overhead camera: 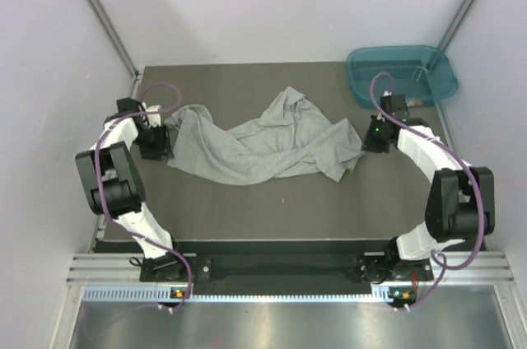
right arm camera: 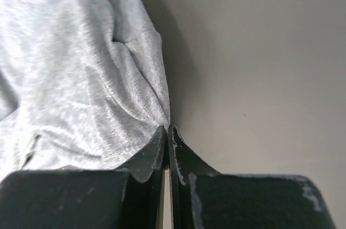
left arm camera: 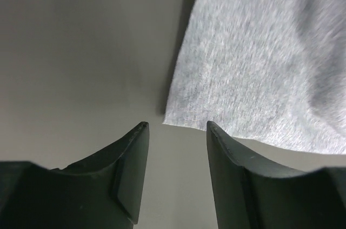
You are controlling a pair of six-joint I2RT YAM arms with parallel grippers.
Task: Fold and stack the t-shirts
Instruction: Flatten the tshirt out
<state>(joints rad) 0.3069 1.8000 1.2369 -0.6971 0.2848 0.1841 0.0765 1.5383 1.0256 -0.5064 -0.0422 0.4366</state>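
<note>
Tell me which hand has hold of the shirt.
The right hand: it is shut on the edge of the grey t-shirt, cloth puckering toward it. The left hand is open, the shirt's corner just beyond it.

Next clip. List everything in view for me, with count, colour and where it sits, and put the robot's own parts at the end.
t-shirt: one, light heather grey, crumpled across the middle of the table.
tub: one, teal see-through plastic, at the far right corner, apart from the t-shirt.
table: one, dark grey-brown top, under everything.
left arm: one, white and black with a purple cable, at the t-shirt's left end.
right arm: one, same colours, at the t-shirt's right end.
left hand: one, black, open, cloth edge just beyond its fingertips.
right hand: one, black, shut, apparently pinching the t-shirt's edge.
</note>
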